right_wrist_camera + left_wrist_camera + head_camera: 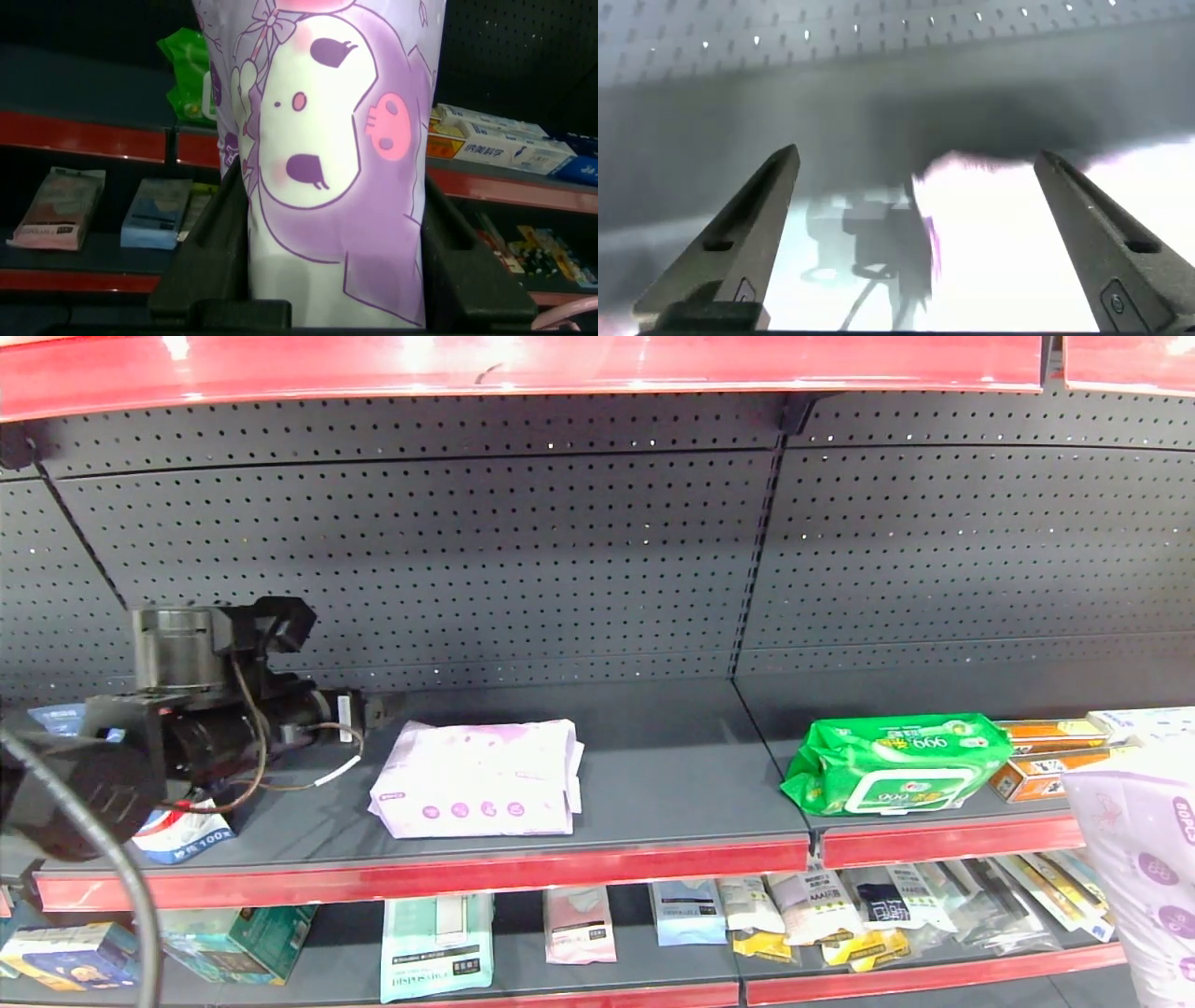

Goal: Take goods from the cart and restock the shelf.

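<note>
A pale pink soft pack (476,777) lies flat on the dark shelf board (653,775), left of centre. My left gripper (362,711) moves low over the board just left of that pack, pointing at it. In the left wrist view it (917,159) is open, both dark fingers (752,233) spread, with the pink pack (999,243) just ahead and nothing between them. My right gripper (336,261) is shut on a white and purple cartoon-print pack (336,140), held upright. That pack (1139,868) shows at the lower right, in front of the shelf.
A green wipes pack (887,761) and orange boxes (1050,756) lie on the right section of the shelf. A blue and white pack (182,835) sits under the left arm. The lower shelf (560,989) holds several small packets. A perforated back panel (467,541) closes the rear.
</note>
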You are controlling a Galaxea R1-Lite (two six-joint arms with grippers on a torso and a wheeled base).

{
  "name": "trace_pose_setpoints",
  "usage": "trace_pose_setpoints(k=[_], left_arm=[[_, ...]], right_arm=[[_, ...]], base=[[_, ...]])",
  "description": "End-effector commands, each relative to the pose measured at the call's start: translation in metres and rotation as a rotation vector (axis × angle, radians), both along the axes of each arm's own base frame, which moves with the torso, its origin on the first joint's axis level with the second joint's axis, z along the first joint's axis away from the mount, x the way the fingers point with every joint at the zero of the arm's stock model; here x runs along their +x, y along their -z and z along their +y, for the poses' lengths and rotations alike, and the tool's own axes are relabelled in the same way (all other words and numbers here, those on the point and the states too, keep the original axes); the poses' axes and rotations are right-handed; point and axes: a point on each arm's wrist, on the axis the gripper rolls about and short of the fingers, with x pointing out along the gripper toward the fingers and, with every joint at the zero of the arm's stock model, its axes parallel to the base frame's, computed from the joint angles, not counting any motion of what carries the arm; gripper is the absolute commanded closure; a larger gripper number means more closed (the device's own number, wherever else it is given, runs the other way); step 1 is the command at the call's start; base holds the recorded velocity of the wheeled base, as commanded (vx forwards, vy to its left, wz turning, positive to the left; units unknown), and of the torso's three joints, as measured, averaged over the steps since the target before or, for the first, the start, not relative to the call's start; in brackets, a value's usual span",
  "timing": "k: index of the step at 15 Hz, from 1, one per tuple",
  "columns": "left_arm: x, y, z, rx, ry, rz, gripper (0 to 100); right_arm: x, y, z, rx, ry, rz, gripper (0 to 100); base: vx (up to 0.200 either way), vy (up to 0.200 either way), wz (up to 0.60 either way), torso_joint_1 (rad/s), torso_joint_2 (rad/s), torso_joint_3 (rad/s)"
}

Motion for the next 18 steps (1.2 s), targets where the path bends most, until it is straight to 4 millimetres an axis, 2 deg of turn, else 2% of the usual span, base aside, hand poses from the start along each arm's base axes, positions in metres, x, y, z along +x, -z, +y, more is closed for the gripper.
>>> trace_pose_setpoints(k=[1,3,5,6,7,8,10,11,13,15,18], left_arm=[[-0.074,-0.019,0.014,-0.048,0.026,-0.062,0],[-0.115,-0.025,0.022,-0.104,0.074,-0.109,0],[-0.166,-0.026,0.024,-0.127,0.143,-0.181,0],[-0.182,-0.024,0.025,-0.130,0.158,-0.188,0],[-0.215,-0.023,0.025,-0.138,0.182,-0.168,0],[-0.238,-0.020,0.026,-0.145,0.206,-0.144,0],[-0.271,-0.017,0.026,-0.160,0.255,-0.126,0],[-0.279,-0.012,0.027,-0.159,0.266,-0.137,0],[-0.300,0.011,0.028,-0.153,0.323,-0.191,0],[-0.307,0.023,0.029,-0.146,0.340,-0.212,0],[-0.306,0.029,0.031,-0.115,0.233,-0.207,0]], right_arm=[[0.000,0.003,0.000,0.001,0.010,0.007,100],[0.003,0.002,-0.001,0.009,0.050,0.033,100],[0.006,0.005,-0.002,0.025,0.084,0.068,100],[0.007,0.003,-0.002,0.025,0.082,0.071,100],[0.013,-0.003,-0.002,0.028,0.069,0.108,100],[0.018,-0.008,-0.002,0.031,0.037,0.131,100],[0.025,-0.014,-0.001,0.029,-0.064,0.166,100],[0.026,-0.016,0.000,0.028,-0.078,0.169,100],[0.033,-0.030,-0.001,0.030,-0.089,0.172,100],[0.040,-0.037,-0.001,0.032,-0.089,0.190,100],[0.049,-0.041,-0.001,0.034,-0.093,0.216,100]], base=[[0.000,0.000,0.00,0.000,0.00,0.000],[0.000,0.000,0.00,0.000,0.00,0.000],[0.000,0.000,0.00,0.000,0.00,0.000],[0.000,0.000,0.00,0.000,0.00,0.000],[0.000,0.000,0.00,0.000,0.00,0.000],[0.000,0.000,0.00,0.000,0.00,0.000],[0.000,0.000,0.00,0.000,0.00,0.000],[0.000,0.000,0.00,0.000,0.00,0.000],[0.000,0.000,0.00,0.000,0.00,0.000],[0.000,0.000,0.00,0.000,0.00,0.000],[0.000,0.000,0.00,0.000,0.00,0.000]])
